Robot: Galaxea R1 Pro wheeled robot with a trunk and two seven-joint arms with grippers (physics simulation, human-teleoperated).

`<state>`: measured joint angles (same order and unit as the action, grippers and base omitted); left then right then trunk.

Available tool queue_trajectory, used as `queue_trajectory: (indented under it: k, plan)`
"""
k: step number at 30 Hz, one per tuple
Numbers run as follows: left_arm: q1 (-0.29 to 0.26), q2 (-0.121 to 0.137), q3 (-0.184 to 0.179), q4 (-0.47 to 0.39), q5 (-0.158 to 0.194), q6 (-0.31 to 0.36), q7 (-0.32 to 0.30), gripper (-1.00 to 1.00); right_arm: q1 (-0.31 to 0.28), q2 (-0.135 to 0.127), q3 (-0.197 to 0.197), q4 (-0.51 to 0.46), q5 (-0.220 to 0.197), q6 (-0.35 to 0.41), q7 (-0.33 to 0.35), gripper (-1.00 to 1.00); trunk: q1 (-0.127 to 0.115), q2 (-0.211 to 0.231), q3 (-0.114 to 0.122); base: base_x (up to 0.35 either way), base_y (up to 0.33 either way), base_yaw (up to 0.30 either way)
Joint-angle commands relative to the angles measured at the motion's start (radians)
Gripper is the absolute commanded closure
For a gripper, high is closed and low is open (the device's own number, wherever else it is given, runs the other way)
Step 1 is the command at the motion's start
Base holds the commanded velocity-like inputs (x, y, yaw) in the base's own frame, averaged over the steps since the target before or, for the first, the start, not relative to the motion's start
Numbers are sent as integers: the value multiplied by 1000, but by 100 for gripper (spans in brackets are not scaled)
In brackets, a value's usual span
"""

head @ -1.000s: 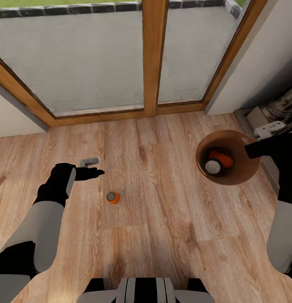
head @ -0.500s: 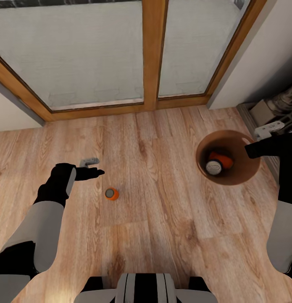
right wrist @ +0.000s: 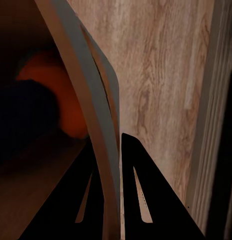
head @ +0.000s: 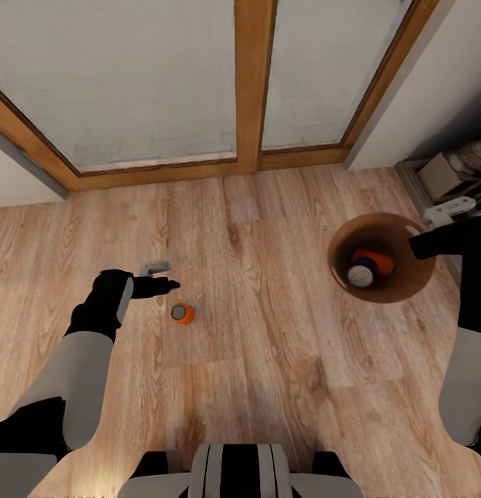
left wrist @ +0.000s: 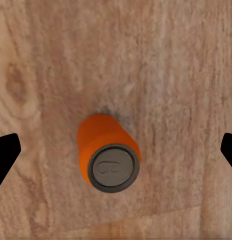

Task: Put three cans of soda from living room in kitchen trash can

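Note:
One orange can of soda (head: 183, 313) stands upright on the wood plank floor, grey top up. My left gripper (head: 157, 276) hovers open just above and beside it. In the left wrist view the can (left wrist: 108, 152) sits between the two black fingertips (left wrist: 5, 155), which stand far apart. The tash can (head: 399, 294) hangs at the right with my right gripper (head: 425, 238) shut on its rim (right wrist: 90, 100). Inside it lie an orange can (head: 378, 260) and a blue can (head: 361, 275) with a grey top.
Wood-framed glass doors (head: 254, 83) run along the far side, with white wall (head: 420, 83) at the right. A low shelf with grey items (head: 455, 176) stands by the right wall, close to the bucket. Open plank floor lies between the arms.
The whole view has shifted slightly. The floor can now lies closer under the left gripper. Both grippers keep their states.

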<state>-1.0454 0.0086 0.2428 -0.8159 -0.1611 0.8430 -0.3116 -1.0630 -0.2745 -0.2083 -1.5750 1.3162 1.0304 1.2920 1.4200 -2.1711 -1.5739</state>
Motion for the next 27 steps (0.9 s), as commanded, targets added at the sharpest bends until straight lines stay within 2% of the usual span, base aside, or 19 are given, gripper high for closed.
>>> queue_trajectory:
  k: [1, 5, 14, 20, 27]
  plan:
    - [2, -1, 0, 0, 0, 0, 0, -100, -5, 0, 2, 0, 10, -1, 6, 100, 0, 0, -2, 0, 0, 0]
    - [11, -14, 1, -3, 0, 1, -10, -100, -23, 1, 32, -1, 57, -1, 6, 100, 0, 0, -8, 0, 0, 0]
    - [13, -18, 0, -12, -2, -1, -12, -100, -26, 3, 40, 0, 69, -1, 6, 100, 34, -63, -49, 0, 0, 0]
    - [13, -17, 0, -13, -3, -1, -12, -100, -26, 3, 41, 0, 72, -2, 6, 100, 34, -63, -58, 0, 0, 0]
    - [12, -10, -3, -14, -2, 0, -13, -100, -26, 2, 50, 0, 74, -2, 6, 100, 61, -112, -91, 0, 0, 0]
